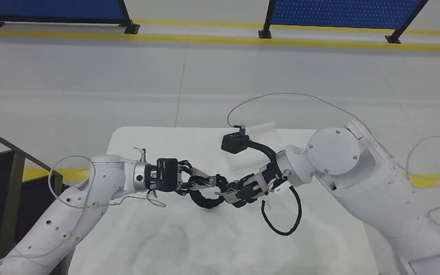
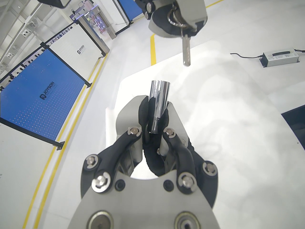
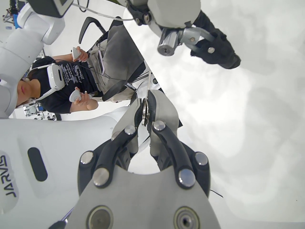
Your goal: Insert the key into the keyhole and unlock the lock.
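My left gripper (image 2: 155, 104) is shut on the chrome barrel of the lock (image 2: 159, 103), whose open end faces the other arm. In the right wrist view the lock's keyhole face (image 3: 166, 48) shows, with the black sleeved cable (image 3: 215, 51) bending off behind it. My right gripper (image 3: 143, 107) is shut on the head of the key. The silver key blade (image 2: 186, 51) points toward the barrel, its tip a short gap away and slightly off to one side. In the top view both grippers meet above the table's middle, left gripper (image 1: 189, 182) and right gripper (image 1: 230, 194).
The table (image 1: 158, 234) is draped in white cloth. A black cable loop (image 1: 283, 221) hangs off the right arm over the table. A grey power unit (image 2: 281, 58) lies on the floor past the table edge. Blue pegboard panels (image 1: 344, 14) stand far behind.
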